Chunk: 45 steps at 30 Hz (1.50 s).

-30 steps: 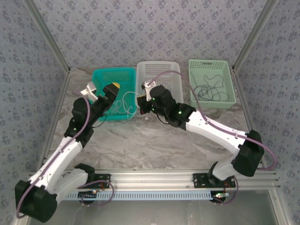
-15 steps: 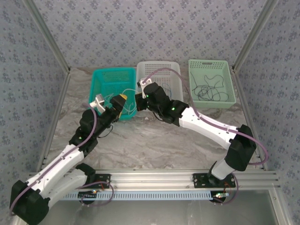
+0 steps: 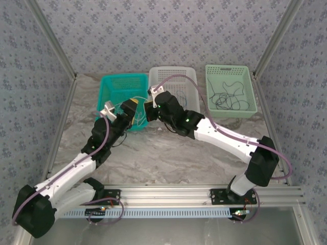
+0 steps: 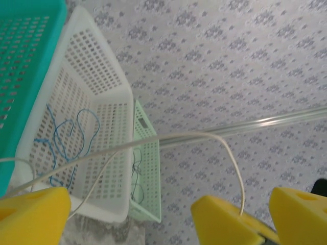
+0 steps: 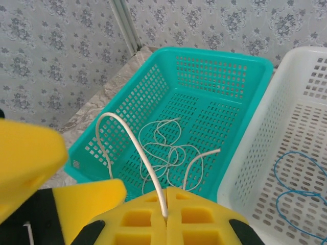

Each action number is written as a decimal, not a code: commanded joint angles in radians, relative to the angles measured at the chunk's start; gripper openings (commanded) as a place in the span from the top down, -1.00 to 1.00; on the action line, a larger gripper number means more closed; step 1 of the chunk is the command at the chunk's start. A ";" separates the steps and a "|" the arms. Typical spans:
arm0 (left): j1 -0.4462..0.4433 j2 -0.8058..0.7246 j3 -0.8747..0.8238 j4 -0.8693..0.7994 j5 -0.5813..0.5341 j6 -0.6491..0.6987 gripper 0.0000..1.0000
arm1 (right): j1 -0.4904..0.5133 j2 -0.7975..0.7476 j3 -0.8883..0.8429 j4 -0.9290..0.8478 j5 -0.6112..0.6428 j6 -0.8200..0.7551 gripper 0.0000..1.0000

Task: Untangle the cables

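Observation:
A cream cable [image 5: 168,148] lies coiled in the teal basket [image 5: 225,76]. One end of it rises in an arch to my right gripper [image 5: 166,219], which is shut on it. My left gripper [image 4: 166,217] stands wide open right beside the right one, and the cream cable [image 4: 168,138] arches across its gap. From above, the left gripper [image 3: 131,107] and right gripper [image 3: 147,108] meet at the teal basket's near right corner. The blue cable [image 5: 296,178] lies in the white basket [image 3: 173,74]. In the green basket [image 3: 230,71] lies the black cable [image 3: 227,99].
The three baskets stand side by side along the back wall. Metal frame posts [image 3: 56,56] slant up at both sides. Bare marble tabletop [image 3: 163,158] stretches between the baskets and the arm bases.
My left gripper has drawn back from over the teal basket to its near right corner. The right gripper has barely moved, still shut on the cream cable's end.

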 commanded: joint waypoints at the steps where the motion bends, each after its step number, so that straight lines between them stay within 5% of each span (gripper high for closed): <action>1: -0.001 0.024 0.015 0.104 -0.059 -0.003 -0.99 | 0.009 -0.043 -0.011 0.038 0.002 0.034 1.00; 27: 0.092 0.213 -0.009 0.346 -0.116 -0.084 -0.96 | 0.023 -0.102 -0.115 0.129 -0.053 0.099 1.00; 37: 0.164 0.282 0.034 0.353 -0.046 -0.074 0.40 | 0.023 -0.100 -0.110 0.151 -0.142 0.061 1.00; 40: 0.209 0.292 0.043 0.357 -0.019 -0.065 0.95 | 0.015 -0.099 -0.109 0.124 -0.138 0.040 1.00; 45: 0.318 0.295 0.122 0.253 0.099 -0.018 1.00 | -0.024 -0.068 -0.091 0.050 -0.164 0.033 1.00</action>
